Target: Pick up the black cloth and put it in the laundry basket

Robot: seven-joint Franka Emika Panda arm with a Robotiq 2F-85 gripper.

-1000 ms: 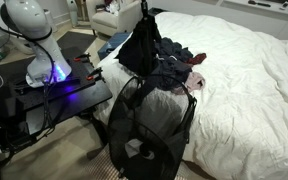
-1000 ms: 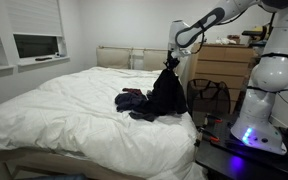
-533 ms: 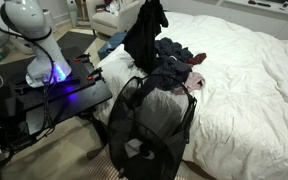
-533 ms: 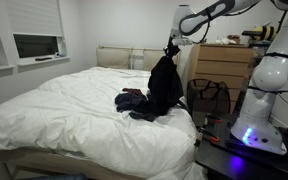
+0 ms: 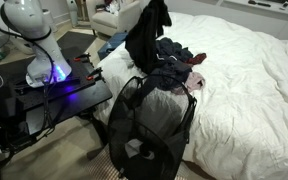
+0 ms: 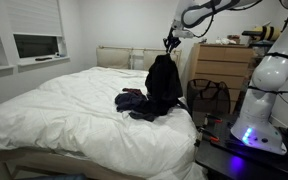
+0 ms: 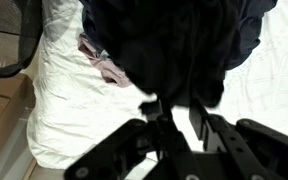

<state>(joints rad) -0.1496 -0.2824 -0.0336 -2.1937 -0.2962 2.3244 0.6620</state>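
Observation:
The black cloth [image 6: 163, 84] hangs in the air from my gripper [image 6: 169, 42], above the bed's edge. In an exterior view it dangles [image 5: 147, 38] down to the pile of clothes [image 5: 176, 62], and my gripper is cut off at the top edge there. The wrist view shows the cloth [image 7: 174, 50] bunched between the fingers of my gripper [image 7: 171, 120], which is opening. The black mesh laundry basket [image 5: 149, 125] stands open on the floor beside the bed, nearer than the cloth. It also shows in an exterior view [image 6: 208, 96].
A white bed [image 6: 74, 115] fills the middle. A dark pile of clothes [image 6: 132, 101] lies on it. The robot base [image 5: 29, 45] with blue light stands on a black stand [image 5: 54, 100]. A wooden dresser [image 6: 224, 62] stands behind.
My gripper has risen, lifting the black cloth higher above the pile of clothes. The cloth's lower end still reaches down to the pile.

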